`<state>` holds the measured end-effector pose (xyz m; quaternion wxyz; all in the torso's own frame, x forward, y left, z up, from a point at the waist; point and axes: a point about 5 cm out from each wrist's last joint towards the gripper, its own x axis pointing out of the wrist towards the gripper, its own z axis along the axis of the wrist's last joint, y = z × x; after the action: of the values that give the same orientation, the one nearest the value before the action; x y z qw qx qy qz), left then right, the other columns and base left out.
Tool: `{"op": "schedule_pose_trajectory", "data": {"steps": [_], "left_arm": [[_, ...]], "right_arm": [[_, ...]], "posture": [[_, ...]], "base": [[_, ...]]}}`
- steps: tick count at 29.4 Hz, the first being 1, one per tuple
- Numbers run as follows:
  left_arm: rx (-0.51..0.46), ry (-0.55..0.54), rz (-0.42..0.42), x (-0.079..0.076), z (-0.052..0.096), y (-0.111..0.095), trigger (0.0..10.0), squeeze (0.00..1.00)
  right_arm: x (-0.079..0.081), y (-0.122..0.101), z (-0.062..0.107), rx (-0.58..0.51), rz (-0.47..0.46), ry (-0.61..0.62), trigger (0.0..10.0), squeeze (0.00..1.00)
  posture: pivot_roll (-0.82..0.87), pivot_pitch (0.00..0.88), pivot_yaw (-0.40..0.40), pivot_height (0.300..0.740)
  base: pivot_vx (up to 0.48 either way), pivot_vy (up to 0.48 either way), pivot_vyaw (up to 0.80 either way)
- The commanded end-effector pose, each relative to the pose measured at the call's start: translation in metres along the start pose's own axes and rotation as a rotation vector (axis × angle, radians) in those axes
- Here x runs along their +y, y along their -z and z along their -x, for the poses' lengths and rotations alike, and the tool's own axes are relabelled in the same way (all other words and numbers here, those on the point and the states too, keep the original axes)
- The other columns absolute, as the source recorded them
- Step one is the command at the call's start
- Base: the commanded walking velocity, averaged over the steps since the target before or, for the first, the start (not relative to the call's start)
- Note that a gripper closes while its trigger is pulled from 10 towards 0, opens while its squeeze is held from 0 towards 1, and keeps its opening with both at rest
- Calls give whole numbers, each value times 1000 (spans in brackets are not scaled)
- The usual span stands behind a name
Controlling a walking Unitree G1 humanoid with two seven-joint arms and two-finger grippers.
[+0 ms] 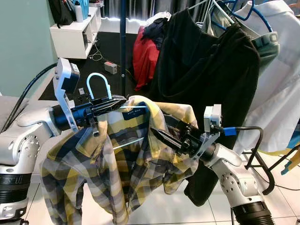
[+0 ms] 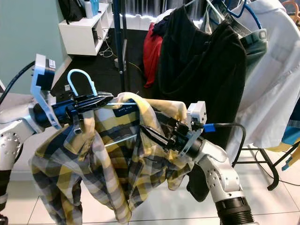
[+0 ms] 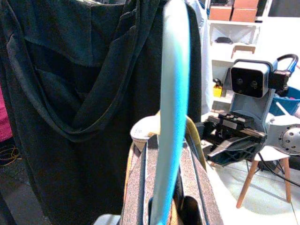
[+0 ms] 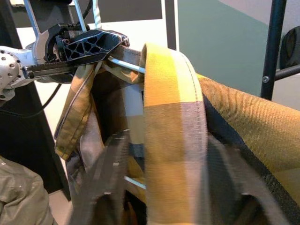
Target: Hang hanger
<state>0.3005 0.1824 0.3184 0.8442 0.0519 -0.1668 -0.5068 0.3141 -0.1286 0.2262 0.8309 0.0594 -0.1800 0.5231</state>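
A light blue hanger carries a yellow and grey plaid shirt. My left gripper is shut on the hanger's neck just below the hook, holding it upright at chest height; the hanger runs up between its fingers. My right gripper reaches in from the right and is open around the shirt's collar edge. The shirt drapes over the hanger and hides the hanger's arms. A crowded clothes rack stands behind.
A black garment hangs straight ahead, with a white shirt to its right and a red garment to its left. Blue hangers sit on the rail above. A dark pole, white shelf and rack foot surround it.
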Motion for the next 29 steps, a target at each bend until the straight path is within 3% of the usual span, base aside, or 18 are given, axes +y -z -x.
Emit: {"op": "schedule_pose_trajectory", "data": {"steps": [1,16,25,29], "left_arm": [[-26,28,-34,-4,-2,-11,10000,0],[-9,21,-56,-4,-9,-10,10000,0],[115,6,-125,-14,-33,14,10000,0],[174,-114,-172,-2,-40,23,10000,0]], "right_arm": [[2,4,0,-2,-29,-16,0,0],[5,7,-5,-10,-38,-37,0,0],[14,-2,-34,-82,-24,-117,0,0],[30,-6,-49,-112,-34,-208,0,0]], "posture": [[26,183,-39,740],[25,169,-38,740],[30,154,-35,740],[29,152,-34,740]], "base": [[0,0,0],[0,0,0],[0,0,0],[0,0,0]]}}
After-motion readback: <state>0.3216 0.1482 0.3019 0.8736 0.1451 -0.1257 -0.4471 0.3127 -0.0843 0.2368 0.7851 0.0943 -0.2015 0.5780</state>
